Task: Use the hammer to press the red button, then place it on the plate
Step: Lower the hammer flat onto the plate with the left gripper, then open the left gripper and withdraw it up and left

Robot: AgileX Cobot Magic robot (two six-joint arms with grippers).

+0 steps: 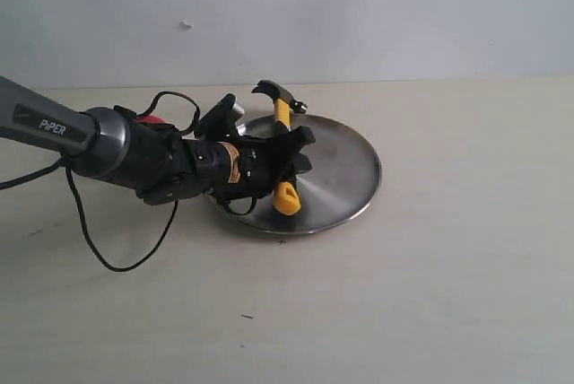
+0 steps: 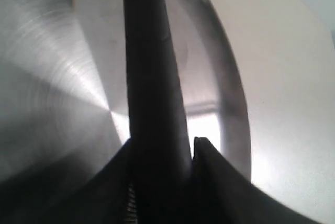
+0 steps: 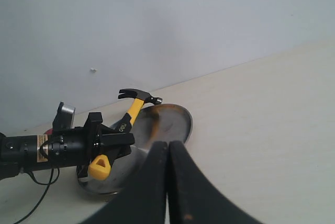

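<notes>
the hammer point(image 1: 282, 117) is held across the plate point(image 1: 354, 173) by the left gripper point(image 1: 289, 158), whose fingers are clamped on the black mid-section of the yellow-and-black handle. the dark steel head is seen raised above the plate's far rim, while the yellow butt end hangs low over the near half; whether the butt touches the metal cannot be told. the red button point(image 1: 151, 119) is glimpsed only as a sliver behind the left arm, just left of the plate on the light table point(image 1: 448, 294).

the placing step is judged to be in hand. it would be done well if the wrist were levelled so that the head is brought down inside the rim rather than on it, and the tool lowered until the handle is borne along its length by the plate. only then should the fingers be parted, and widely enough that the handle is not dragged when the arm is lifted straight up. a drop from height onto smooth, shallow metal is likely to let the hammer slide or clatter off.

the right gripper point(image 3: 168, 182) is shown with its fingers pressed together on nothing, well to the right of the plate.
</notes>
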